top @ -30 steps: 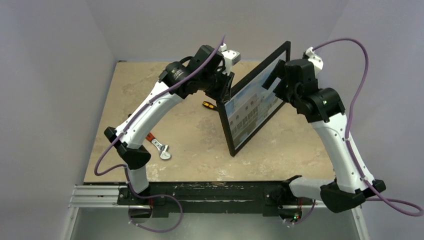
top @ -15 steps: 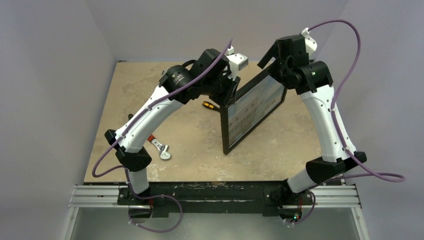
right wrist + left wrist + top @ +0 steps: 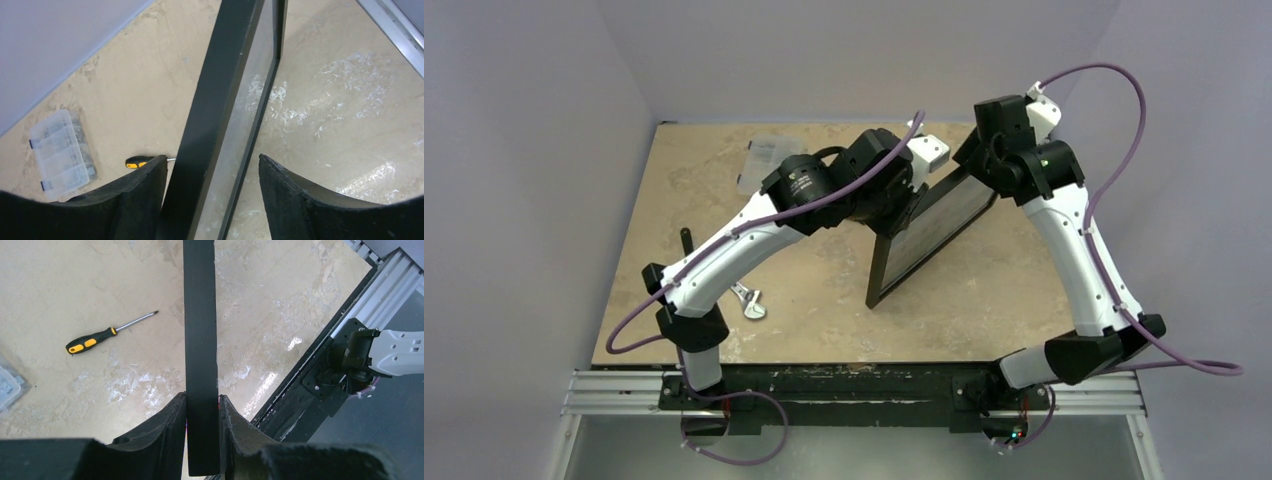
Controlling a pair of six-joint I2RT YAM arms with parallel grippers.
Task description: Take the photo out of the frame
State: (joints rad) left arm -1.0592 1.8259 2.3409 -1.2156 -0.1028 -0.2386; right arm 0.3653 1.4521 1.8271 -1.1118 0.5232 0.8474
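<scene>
Overhead, I have the thin black rectangular picture frame (image 3: 872, 275) stood on edge, leaning, with its low corner at the beige stone-look tabletop (image 3: 804, 290). I judge that this is so that both faces can be reached. My left gripper (image 3: 904, 208) is on the frame's near upper edge and my right gripper (image 3: 977, 170) is at its far top corner. The large rectangular print of a building (image 3: 934, 230) sits behind the glass inside the frame, between the two claws, dim from here.

On the left wrist camera, the fingers are pinched tight on the frame's black edge; I take this to be what props it up. A yellow-and-black screwdriver (image 3: 107, 334) lies left of the frame.

On the right wrist camera, the jaws are spread wide and straddle the frame, clamping nothing. One finger is close against the frame's outer side and the other stands apart from the glass. A clear plastic parts box (image 3: 60, 150) lies off the frame's rear side.
</scene>
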